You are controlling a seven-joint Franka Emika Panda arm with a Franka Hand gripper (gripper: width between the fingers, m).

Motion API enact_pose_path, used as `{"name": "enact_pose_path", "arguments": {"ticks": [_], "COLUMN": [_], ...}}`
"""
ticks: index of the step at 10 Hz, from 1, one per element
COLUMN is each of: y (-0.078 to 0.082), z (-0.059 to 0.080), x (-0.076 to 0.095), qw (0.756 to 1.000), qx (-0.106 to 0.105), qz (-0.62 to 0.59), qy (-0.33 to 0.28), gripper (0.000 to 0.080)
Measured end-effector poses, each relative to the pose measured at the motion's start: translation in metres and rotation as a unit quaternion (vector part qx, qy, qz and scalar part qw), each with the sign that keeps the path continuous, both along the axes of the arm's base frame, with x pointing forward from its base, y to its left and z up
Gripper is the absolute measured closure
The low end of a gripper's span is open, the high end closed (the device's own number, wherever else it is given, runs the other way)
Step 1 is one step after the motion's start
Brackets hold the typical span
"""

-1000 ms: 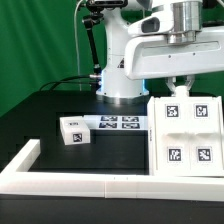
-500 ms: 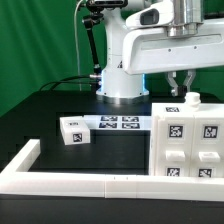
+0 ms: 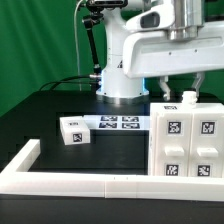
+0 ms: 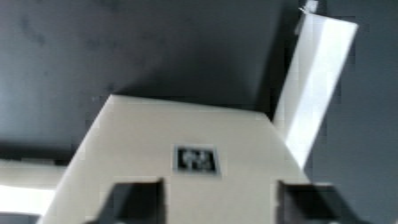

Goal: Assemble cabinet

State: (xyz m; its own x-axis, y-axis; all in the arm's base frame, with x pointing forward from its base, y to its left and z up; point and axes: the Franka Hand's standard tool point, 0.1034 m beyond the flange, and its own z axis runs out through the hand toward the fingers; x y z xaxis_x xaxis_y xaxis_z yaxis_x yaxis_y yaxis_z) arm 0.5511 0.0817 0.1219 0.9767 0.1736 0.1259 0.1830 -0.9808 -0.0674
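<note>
With gripper [image 3: 177,90] spread wide just above cabinet [image 3: 186,140], leave it standing, move across to the small tagged block, lower straight, pinch only once fingers [image 4: 135,200] straddle it squarely.

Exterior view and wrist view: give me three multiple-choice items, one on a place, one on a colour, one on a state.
1. The small tagged block lies: A. on the table, at the exterior view's left of the marker board; B. on top of the marker board; C. in mid-air.
2. The table is: A. white; B. black; C. green.
3. The gripper is: A. shut on the block; B. out of view; C. open above the cabinet.
Key: A, it rests on the table beside that board; B, its bare surface is black; C, the fingers stand apart over the white panel.
</note>
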Motion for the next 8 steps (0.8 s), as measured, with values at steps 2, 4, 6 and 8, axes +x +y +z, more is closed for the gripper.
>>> {"name": "enact_pose_path", "arguments": {"ticks": [2,4,6,8], "y": [-0.014,-0.039,-0.092,-0.14], "z": [-0.023,-0.038,-0.043,-0.047], "x": [-0.04,-0.08,-0.101,-0.109], "qw": [1.0,0.999,0.997,0.995], "qx": [-0.008,-0.02,-0.032,-0.039], "qz": [0.01,0.031,0.061,0.079], "qy": [0.013,0.024,0.033,0.037], "gripper": [0.0256,0.0122,0.0008,0.0001]}}
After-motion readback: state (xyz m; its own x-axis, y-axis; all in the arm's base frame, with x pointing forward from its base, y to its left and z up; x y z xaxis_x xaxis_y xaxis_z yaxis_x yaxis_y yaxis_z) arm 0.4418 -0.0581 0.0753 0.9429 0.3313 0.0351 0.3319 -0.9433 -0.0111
